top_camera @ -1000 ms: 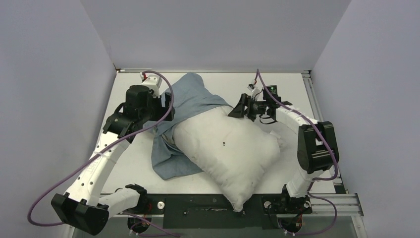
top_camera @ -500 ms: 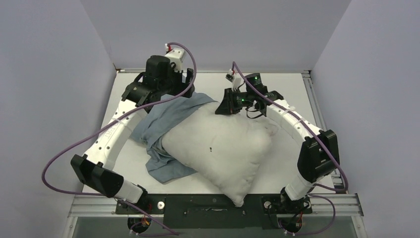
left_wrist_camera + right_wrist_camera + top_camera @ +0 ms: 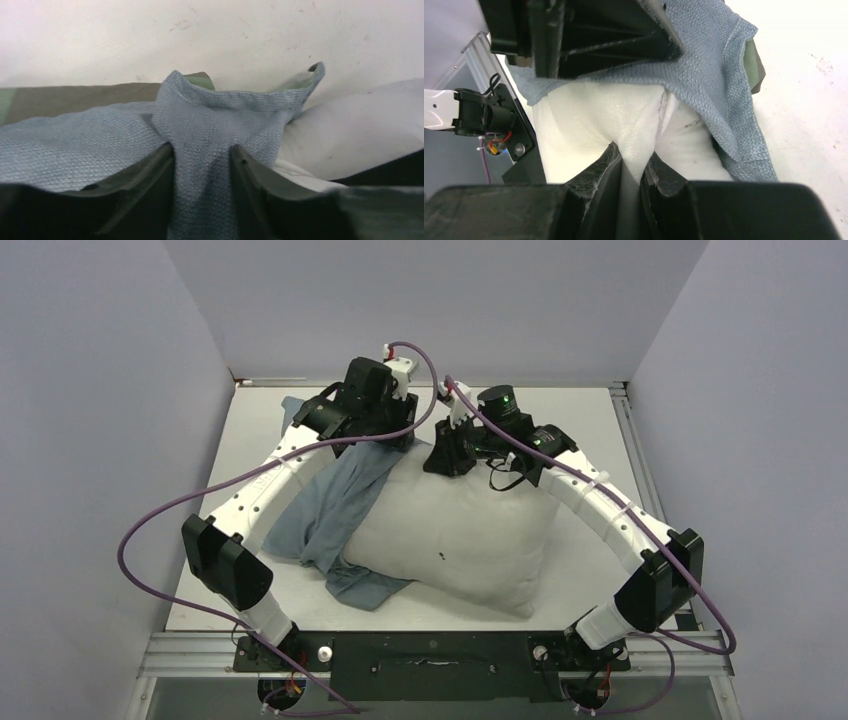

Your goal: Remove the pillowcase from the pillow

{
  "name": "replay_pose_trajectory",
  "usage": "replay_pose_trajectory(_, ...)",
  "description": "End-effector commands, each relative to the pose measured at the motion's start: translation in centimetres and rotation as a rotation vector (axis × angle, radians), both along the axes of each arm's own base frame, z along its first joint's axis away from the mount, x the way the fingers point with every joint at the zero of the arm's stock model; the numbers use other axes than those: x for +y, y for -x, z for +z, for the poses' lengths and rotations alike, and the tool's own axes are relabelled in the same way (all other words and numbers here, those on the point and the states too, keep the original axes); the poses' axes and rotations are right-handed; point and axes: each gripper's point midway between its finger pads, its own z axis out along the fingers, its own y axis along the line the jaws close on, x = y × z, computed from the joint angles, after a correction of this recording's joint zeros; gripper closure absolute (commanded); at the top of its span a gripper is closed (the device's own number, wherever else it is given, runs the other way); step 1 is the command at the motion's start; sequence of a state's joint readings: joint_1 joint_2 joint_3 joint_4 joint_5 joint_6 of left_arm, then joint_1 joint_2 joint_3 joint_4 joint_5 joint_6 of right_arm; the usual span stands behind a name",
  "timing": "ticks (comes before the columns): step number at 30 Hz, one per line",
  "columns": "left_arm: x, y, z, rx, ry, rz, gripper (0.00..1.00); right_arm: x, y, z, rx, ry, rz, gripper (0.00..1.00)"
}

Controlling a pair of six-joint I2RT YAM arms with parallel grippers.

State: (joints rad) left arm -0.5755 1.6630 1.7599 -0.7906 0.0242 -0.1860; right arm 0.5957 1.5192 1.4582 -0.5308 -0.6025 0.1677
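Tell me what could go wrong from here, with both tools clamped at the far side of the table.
1. The right tool pinches only a thin peak of the pillow; a hard pull may slip it free.
2. The left tool, shut on a fold of the pillowcase, sits right beside the right one; they could collide.
3. The pillow lies on part of the pillowcase, so pulling may drag both along.

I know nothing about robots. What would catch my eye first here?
A plump white pillow fills the middle of the table, with a blue-grey pillowcase bunched along its left side. At the far edge the two arms meet: the left fingers pinch a fold of the pillowcase, the right fingers pinch a fold of the pillow.
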Motion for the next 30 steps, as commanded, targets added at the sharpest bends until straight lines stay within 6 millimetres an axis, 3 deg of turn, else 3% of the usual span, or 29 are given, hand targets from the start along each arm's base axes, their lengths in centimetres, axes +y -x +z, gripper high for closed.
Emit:
replay_pose_trajectory(1, 0.5, -0.3, 0.1, -0.014, -0.004, 0.055, 0.74, -0.4, 0.9, 6.4, -0.185, -0.061, -0.014, 0.95)
replay_pose_trajectory(4, 1.5, -0.5, 0.4, -0.046, -0.023, 0.098, 1.00, -1.5, 1.4, 6.2, -0.194, -0.040, -0.045, 0.95)
replay_pose_trajectory(10, 5.6, -1.7, 2.1, -0.125, -0.088, 0.222, 1.00, -4.4, 2.4, 6.2, -0.221, 0.002, -0.137, 0.95)
replay_pose_trajectory(18, 15.2, -4.2, 2.5, -0.134, -0.090, 0.459, 1.00, -9.7, 3.3, 7.1, -0.260, 0.023, -0.319, 0.95)
replay_pose_trajectory(26, 23.4, -5.3, 0.1, -0.083, -0.114, 0.652, 1.00, -14.8, 2.6, 5.8, -0.227, 0.053, -0.518, 0.95)
replay_pose_trajectory(28, 24.4, -5.6, -1.2, -0.057, -0.116, 0.678, 1.00, -15.7, 2.2, 4.5, -0.199, 0.077, -0.560, 0.95)
replay_pose_trajectory(30, 24.2, -5.9, -2.4, -0.033, -0.097, 0.665, 1.00, -16.6, 1.7, 2.7, -0.160, 0.109, -0.606, 0.95)
